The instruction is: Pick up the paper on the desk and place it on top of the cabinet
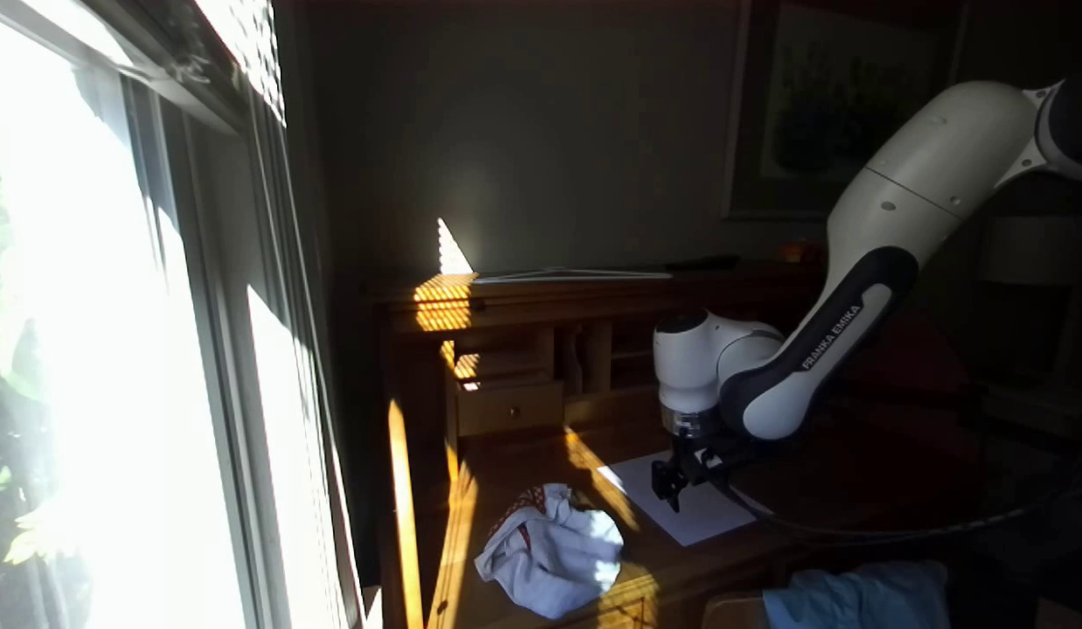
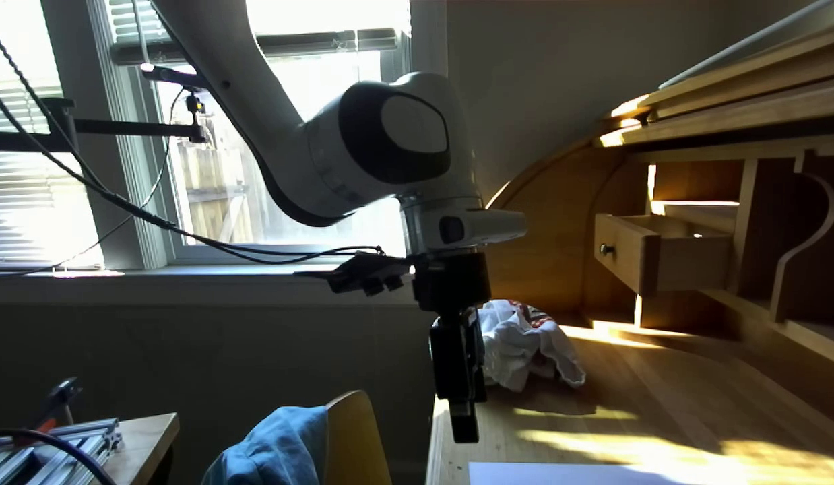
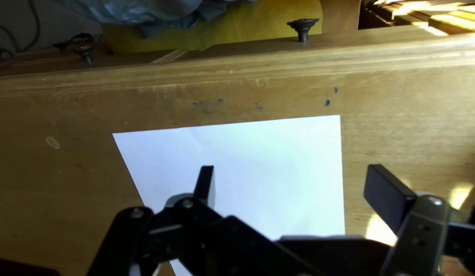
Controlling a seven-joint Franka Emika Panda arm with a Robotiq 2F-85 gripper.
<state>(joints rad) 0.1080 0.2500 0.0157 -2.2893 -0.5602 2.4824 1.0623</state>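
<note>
A white sheet of paper [image 1: 694, 521] lies flat on the wooden desk [image 2: 659, 377]. Its edge shows at the bottom of an exterior view [image 2: 558, 474], and it fills the middle of the wrist view [image 3: 276, 153]. My gripper [image 1: 670, 494] points down above the paper; it also shows in an exterior view [image 2: 465, 424]. In the wrist view my gripper [image 3: 293, 186] is open and empty. One finger is over the paper, the other beyond its side edge over bare wood. The cabinet top [image 1: 576, 297] is the raised hutch top at the back of the desk.
A crumpled white cloth [image 1: 554, 555] lies on the desk beside the paper. A small drawer [image 2: 629, 252] stands pulled out under the hutch top. A thin white object [image 1: 585, 275] lies on that top. A chair with a blue cloth [image 2: 275, 448] stands at the desk front.
</note>
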